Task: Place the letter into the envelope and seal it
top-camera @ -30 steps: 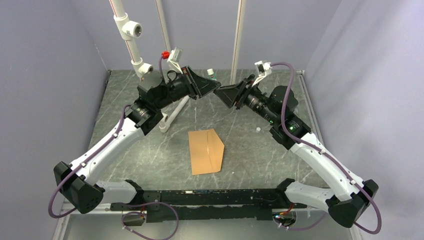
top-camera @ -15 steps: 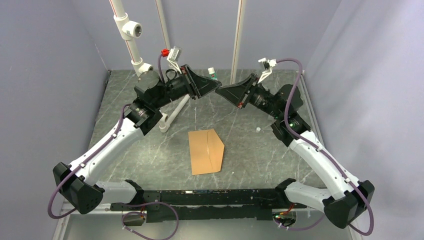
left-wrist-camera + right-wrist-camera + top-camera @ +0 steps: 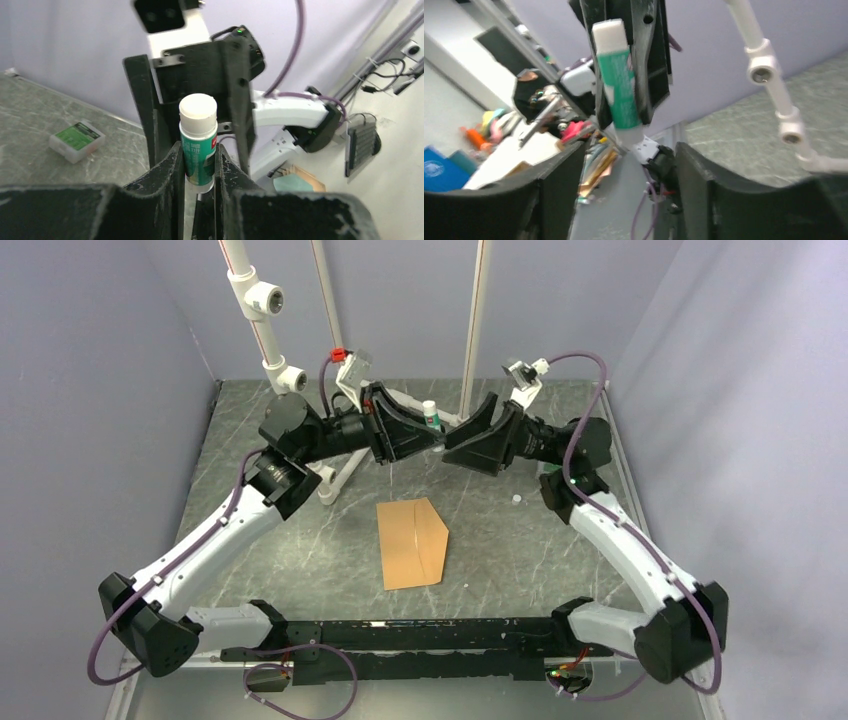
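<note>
The brown envelope (image 3: 413, 543) lies flat on the table in the middle, its pointed flap toward the right. The letter is hidden from view. Above the back of the table, my left gripper (image 3: 424, 430) (image 3: 198, 150) is shut on a green glue stick (image 3: 431, 416) (image 3: 198, 142) with a white cap that points up out of its fingers. My right gripper (image 3: 452, 436) (image 3: 630, 150) faces it, open. The stick (image 3: 616, 85) sits just beyond its fingertips (image 3: 561, 180), which do not touch it.
A white pipe frame (image 3: 270, 330) (image 3: 769, 75) stands at the back left. A small clear box with a green label (image 3: 77, 141) lies on the table toward the back. A tiny white bit (image 3: 516, 499) rests right of the envelope.
Both grippers have turned and moved a little toward the front of the table. The right gripper has opened wider close to the glue stick. The envelope has not moved.
</note>
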Motion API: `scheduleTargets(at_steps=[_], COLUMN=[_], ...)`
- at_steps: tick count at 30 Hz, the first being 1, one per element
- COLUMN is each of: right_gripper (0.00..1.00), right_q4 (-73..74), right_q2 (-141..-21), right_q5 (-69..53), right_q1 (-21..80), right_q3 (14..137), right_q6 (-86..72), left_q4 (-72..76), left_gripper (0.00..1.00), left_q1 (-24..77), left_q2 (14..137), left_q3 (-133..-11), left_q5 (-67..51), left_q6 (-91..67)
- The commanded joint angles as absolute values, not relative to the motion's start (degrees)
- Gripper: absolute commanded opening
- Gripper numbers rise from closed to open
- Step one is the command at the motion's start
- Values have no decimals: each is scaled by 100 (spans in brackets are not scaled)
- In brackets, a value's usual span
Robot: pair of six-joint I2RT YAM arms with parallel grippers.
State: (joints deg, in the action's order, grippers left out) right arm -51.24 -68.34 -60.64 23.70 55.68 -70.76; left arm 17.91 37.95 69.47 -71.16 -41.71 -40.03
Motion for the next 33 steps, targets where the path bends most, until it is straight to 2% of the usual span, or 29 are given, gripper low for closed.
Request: scheduleTargets(at_steps=[1, 2, 5, 12, 17, 21, 25, 33], right_gripper=[87, 96, 98, 76, 65, 59, 47, 42], right_q4=[-1191, -558, 92, 126, 922, 871, 687, 529], right_q2=[-5727, -5563, -5341, -5151, -5687, -5842, -5944, -6022], right_q5=[-4989, -4235, -2425, 156, 480, 530, 493, 97], right_q1=[2539, 2732, 3104, 4066, 4334, 4437, 4456, 4452], right_q3=[6183, 6274, 6312, 6212, 6937, 7019, 7083, 7177], right_q6=[-3697, -3065, -2367, -1511, -1136, -1112, -1227, -1489], left_q4=[1796, 1703, 1434, 1020, 809, 831, 901, 886], left_gripper=[3, 2, 3, 2, 2, 2, 3, 2], left_q1=[3671, 3673, 3674, 3674, 3671, 3679, 3676, 3674], left_q2=[6790, 6809, 6972, 7263, 7426, 7496, 7501, 7488], left_q3=[-7242, -7216, -7239, -7547, -7771, -7805, -7728, -7713], left_q5=[-3546, -3314, -2954, -2779, -2712, -2742, -2804, -2962], left_q6=[-3993, -4145, -4442, -4873, -5174, -5259, -5278, -5114])
